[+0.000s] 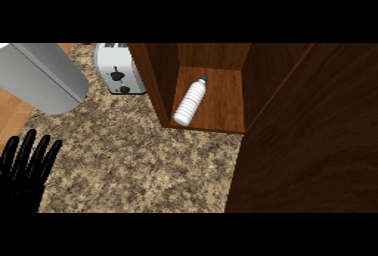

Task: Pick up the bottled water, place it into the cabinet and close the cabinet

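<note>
Speckled brown-and-tan granite counter [140, 165] fills the lower and middle part of the head view, with a strip of light wood surface [13, 112] at the 9 o'clock edge.

1. Left hand [26, 162]: black, located at the 8 o'clock edge of the view. The fingers are straight, spread and pointing toward 12 o'clock. The hand is released and holds nothing. It rests over the boundary between the granite and the wood strip, well apart from every other item.

2. Right hand: does not appear in the head view.

3. Grey metal cylinder-like object [40, 75]: located toward 1 o'clock from the left hand, at the upper left of the view. It is tilted in the frame, and its identity cannot be determined.

4. Toaster [118, 67]: silver, with two dark knobs on its near face. It stands on the granite at 11 o'clock in the view, just beside the outer wall of the cabinet.

5. Cabinet [159, 85]: dark brown wood, occupying the 12 o'clock to 3 o'clock region. Its interior shelf is exposed.

6. Cabinet door [310, 145]: a large dark wood panel covering the view from 2 o'clock to 5 o'clock. It stands swung outward, leaving the compartment uncovered.

7. Bottled water [190, 101]: white body with a blue-green cap. It lies inside the cabinet on the shelf, near the left wall, with the cap pointing toward 12 o'clock and the base near the front lip of the shelf. Neither hand touches it.
</note>
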Available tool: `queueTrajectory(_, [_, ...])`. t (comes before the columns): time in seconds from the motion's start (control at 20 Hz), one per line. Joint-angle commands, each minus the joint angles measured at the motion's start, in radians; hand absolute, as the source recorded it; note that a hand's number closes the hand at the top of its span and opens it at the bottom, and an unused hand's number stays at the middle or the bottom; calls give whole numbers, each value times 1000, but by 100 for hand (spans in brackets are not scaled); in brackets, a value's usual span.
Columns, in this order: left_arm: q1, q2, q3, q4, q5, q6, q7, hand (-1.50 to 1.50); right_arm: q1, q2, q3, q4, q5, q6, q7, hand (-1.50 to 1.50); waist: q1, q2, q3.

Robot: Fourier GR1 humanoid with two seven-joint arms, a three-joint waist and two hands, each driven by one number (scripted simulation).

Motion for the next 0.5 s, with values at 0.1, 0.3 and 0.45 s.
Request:
queueTrajectory(0.1, [16, 50, 54, -27, 49, -69, 4, -150, -96, 56, 223, -41, 7, 40, 110, 150, 49, 13, 1])
queueTrajectory(0.3, [29, 58, 42, -11, 49, -101, 8, -150, -148, 51, 188, -38, -10, 41, 147, 150, 81, 27, -4])
queueTrajectory(0.45, [18, 75, 57, -15, 64, -125, 13, -150, -186, 49, 175, -24, -32, 52, 170, 150, 100, 34, -3])
